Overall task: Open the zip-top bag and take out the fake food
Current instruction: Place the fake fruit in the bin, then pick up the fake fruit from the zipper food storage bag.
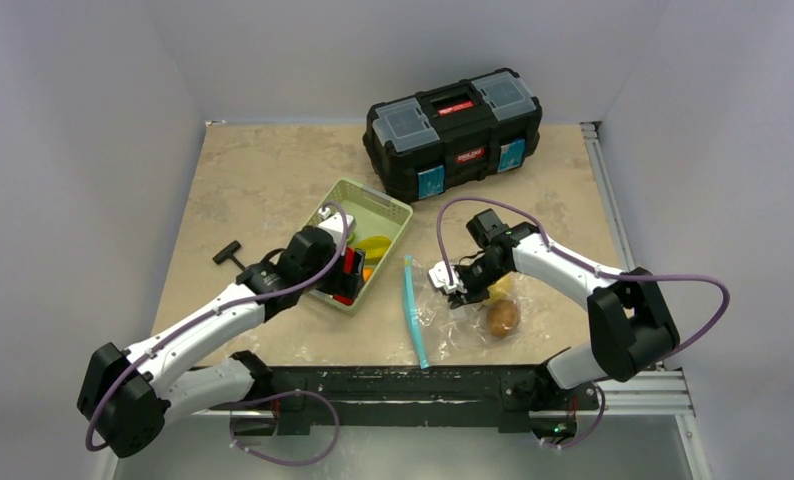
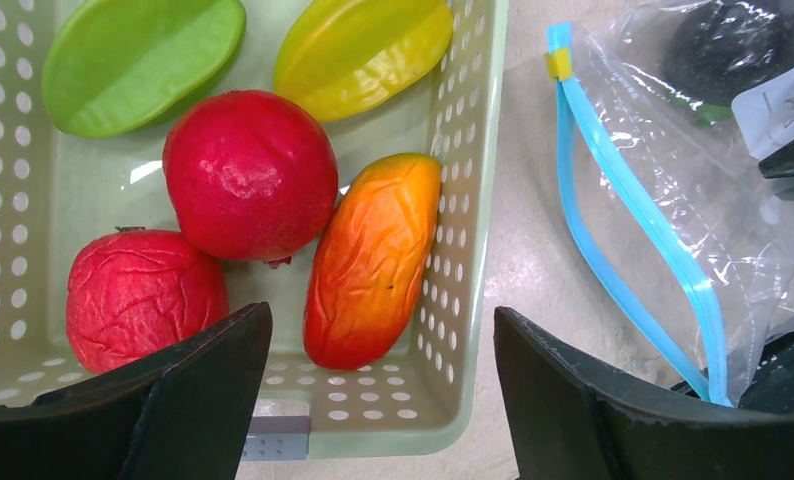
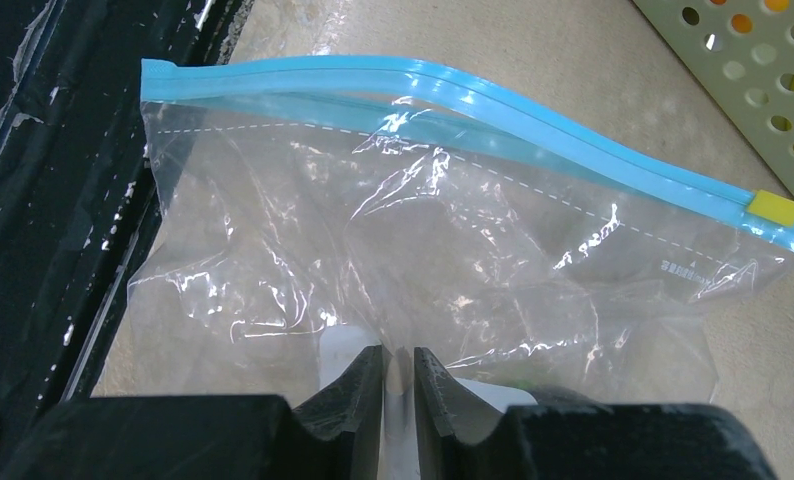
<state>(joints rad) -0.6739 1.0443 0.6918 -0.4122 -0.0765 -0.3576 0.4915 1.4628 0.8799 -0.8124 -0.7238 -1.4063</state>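
Observation:
The clear zip-top bag lies on the table right of the basket, its teal zip strip facing left. In the left wrist view the two halves of the strip stand apart. A brown food piece and a yellow one lie inside the bag, with a dark one. My right gripper is shut on a fold of the bag's plastic. My left gripper is open and empty over the near corner of the green basket, which holds red, orange, yellow and green pieces.
A black toolbox stands at the back of the table. A small black T-shaped handle lies left of the basket. The black rail runs along the near edge, just below the bag. Walls close in on both sides.

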